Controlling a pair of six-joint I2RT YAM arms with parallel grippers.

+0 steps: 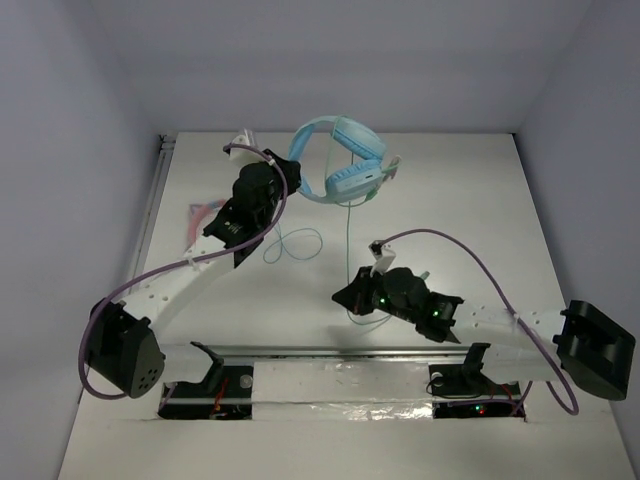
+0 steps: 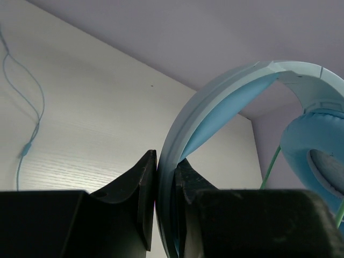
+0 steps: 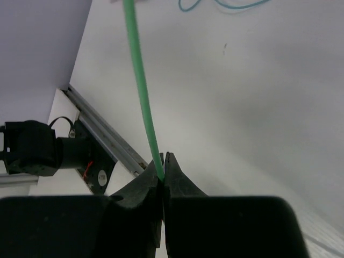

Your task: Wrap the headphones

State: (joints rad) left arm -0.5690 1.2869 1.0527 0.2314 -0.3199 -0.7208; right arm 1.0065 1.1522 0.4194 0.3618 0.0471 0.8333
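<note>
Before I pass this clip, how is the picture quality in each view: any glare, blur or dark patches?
Top external: even light, sharp, though the green cable reads faint on the white table. Left wrist: the left pincer is near-black, without detail; the headphones are crisp. Right wrist: the right pincer is equally dark; the cable looks slightly soft.

left fingers [image 2: 137, 199] — pinching headphones [image 2: 226, 102] headband | green cable [image 2: 271, 164] at right, beside earcup [image 2: 301, 150]
</note>
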